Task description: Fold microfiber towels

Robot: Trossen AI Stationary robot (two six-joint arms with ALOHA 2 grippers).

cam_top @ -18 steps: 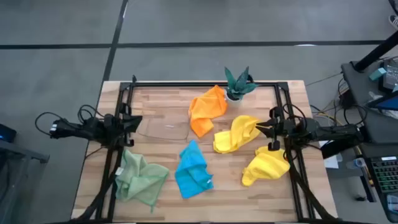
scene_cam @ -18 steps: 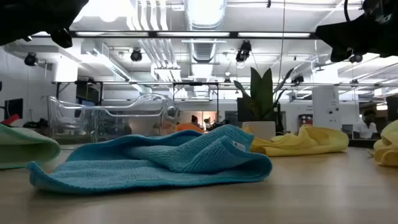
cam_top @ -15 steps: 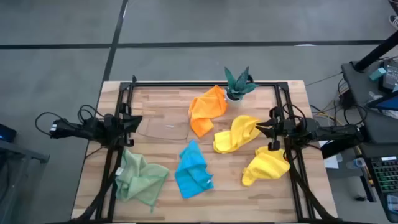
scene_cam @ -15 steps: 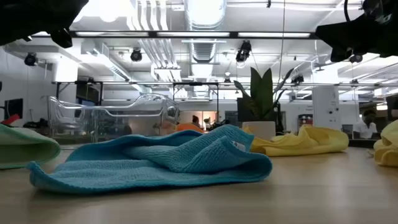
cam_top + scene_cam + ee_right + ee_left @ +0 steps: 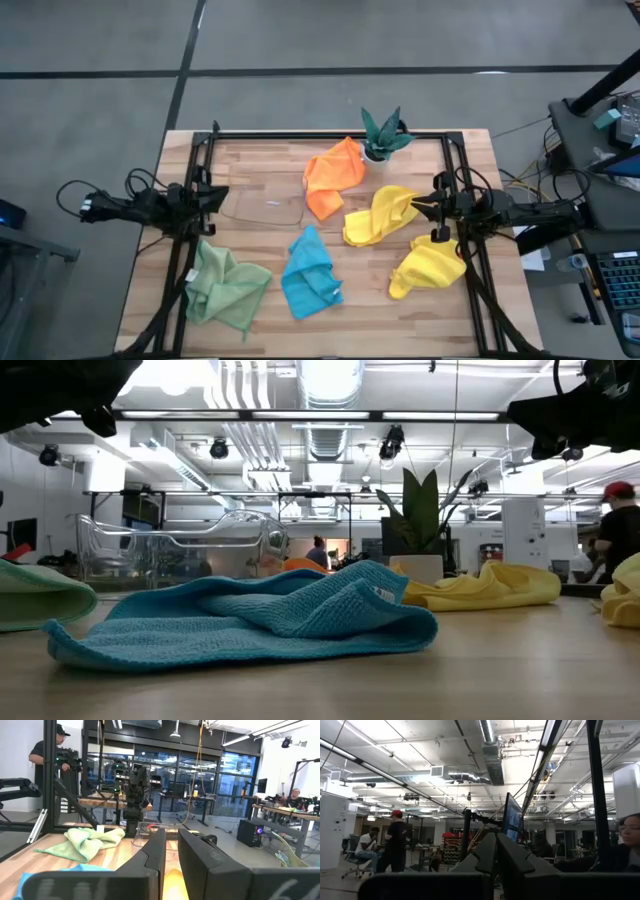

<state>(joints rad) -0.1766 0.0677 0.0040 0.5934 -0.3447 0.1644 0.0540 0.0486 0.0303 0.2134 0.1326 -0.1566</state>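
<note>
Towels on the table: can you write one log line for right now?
towels: five, all crumpled, none folded | left gripper: shut, empty, left edge | right gripper: nearly shut, empty, by yellow towel

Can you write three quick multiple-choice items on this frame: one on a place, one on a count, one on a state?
1. Where does the plant stand?
A. At the table's far edge, beside the orange towel
B. On the green towel
C. Inside the clear tray

2. How many yellow towels lie on the table?
A. One
B. Two
C. Three

3. What state is the blue towel in?
A. Folded into a neat square
B. Held up by a gripper
C. Lying crumpled and unfolded

Answers:
1. A: in the high view the pot sits at the far edge, right next to the orange cloth.
2. B: one yellow towel lies mid-table, another yellow towel nearer the right side.
3. C: it lies rumpled on the wood, with the left gripper and the right gripper both off at the table's sides.
</note>
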